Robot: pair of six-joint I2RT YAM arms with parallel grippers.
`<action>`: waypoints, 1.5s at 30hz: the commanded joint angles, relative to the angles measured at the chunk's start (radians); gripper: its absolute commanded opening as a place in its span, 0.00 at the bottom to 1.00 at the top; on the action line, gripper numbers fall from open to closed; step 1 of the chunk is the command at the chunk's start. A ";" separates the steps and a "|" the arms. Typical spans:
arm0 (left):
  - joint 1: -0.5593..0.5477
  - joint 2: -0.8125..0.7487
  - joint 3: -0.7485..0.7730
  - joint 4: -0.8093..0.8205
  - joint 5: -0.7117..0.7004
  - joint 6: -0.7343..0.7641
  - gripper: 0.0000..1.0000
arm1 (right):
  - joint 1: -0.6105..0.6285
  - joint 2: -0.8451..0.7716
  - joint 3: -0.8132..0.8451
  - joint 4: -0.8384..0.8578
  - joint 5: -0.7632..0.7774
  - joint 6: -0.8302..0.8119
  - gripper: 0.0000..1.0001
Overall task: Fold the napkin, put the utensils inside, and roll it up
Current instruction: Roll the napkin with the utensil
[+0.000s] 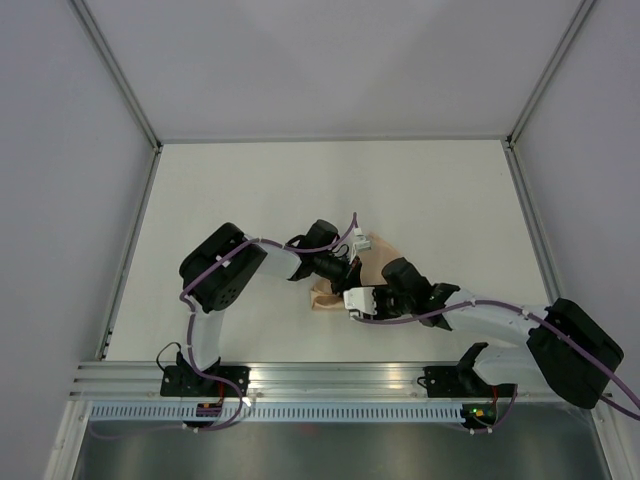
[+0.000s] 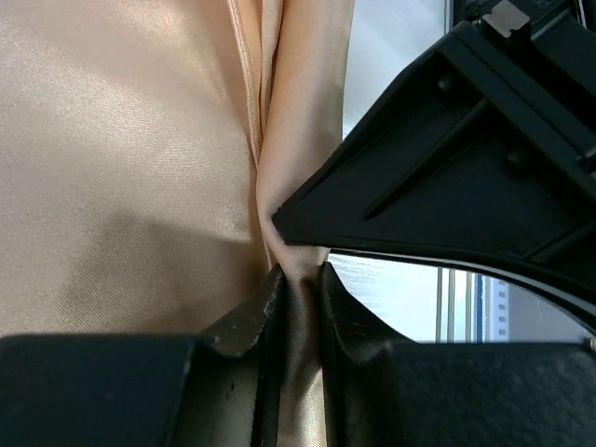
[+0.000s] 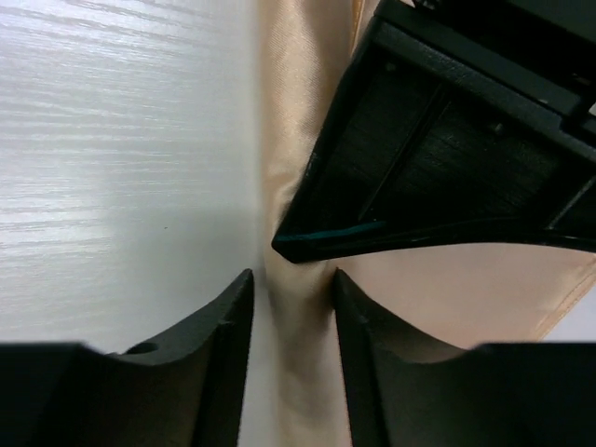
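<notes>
The peach-orange napkin (image 1: 323, 297) lies bunched on the white table under both grippers, which meet over it. In the left wrist view the napkin (image 2: 121, 158) fills the left side, and my left gripper (image 2: 300, 277) is shut on a raised fold of it. My right gripper (image 3: 293, 284) stands open astride a ridge of the napkin (image 3: 289, 121); a strip of table shows beside its left finger. The other gripper's black finger crosses the upper right of each wrist view. In the top view my left gripper (image 1: 344, 272) and right gripper (image 1: 358, 298) nearly touch. No utensils are in view.
The white table (image 1: 440, 200) is bounded by grey walls at the back and sides, and an aluminium rail (image 1: 330, 375) runs along the near edge by the arm bases. Purple cables run along both arms.
</notes>
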 commanded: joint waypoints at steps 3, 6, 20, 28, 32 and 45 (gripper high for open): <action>0.002 0.060 -0.037 -0.171 -0.094 -0.003 0.07 | 0.011 0.051 0.003 0.028 0.046 0.012 0.29; 0.007 0.034 -0.043 -0.154 -0.096 -0.018 0.16 | 0.011 0.065 -0.003 0.026 0.055 0.015 0.18; 0.071 -0.178 -0.129 0.070 -0.175 -0.171 0.41 | -0.125 0.169 0.173 -0.227 -0.190 -0.017 0.00; 0.171 -0.440 -0.351 0.355 -0.492 -0.299 0.45 | -0.265 0.405 0.377 -0.495 -0.353 -0.122 0.00; 0.166 -0.570 -0.460 0.455 -0.600 -0.258 0.49 | -0.317 0.603 0.547 -0.685 -0.419 -0.207 0.00; -0.120 -0.715 -0.581 0.511 -0.942 0.302 0.56 | -0.399 0.869 0.787 -0.877 -0.456 -0.244 0.01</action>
